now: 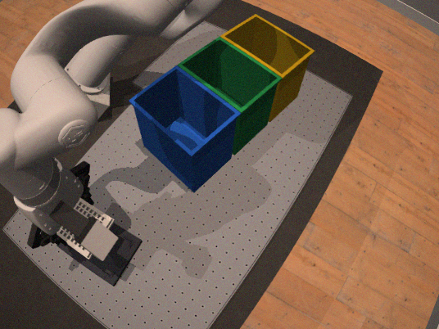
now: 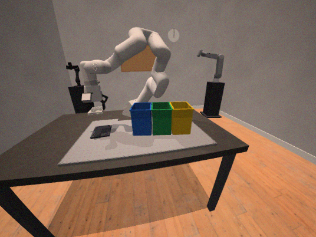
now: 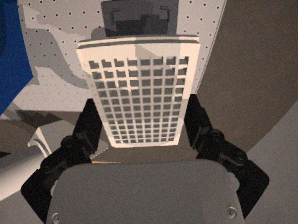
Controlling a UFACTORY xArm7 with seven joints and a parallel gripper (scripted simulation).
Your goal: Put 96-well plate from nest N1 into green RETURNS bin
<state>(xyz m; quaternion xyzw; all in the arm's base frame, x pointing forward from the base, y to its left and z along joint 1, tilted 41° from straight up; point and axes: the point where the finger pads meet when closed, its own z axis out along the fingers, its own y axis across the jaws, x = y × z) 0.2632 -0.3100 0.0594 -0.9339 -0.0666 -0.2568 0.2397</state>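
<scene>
My gripper is shut on the white 96-well plate and holds it by its long sides, well above the black plate nest. In the top view the plate hangs over the nest at the mat's near left corner. In the exterior view the plate is high above the nest. The green bin stands between the blue bin and the yellow bin, far to the right of the gripper. The bins' signs are not readable.
The three bins stand upright in a touching row at the middle back of the grey dotted mat. The arm's big links lean over the mat's left side. A second small arm on a black stand is beyond the table.
</scene>
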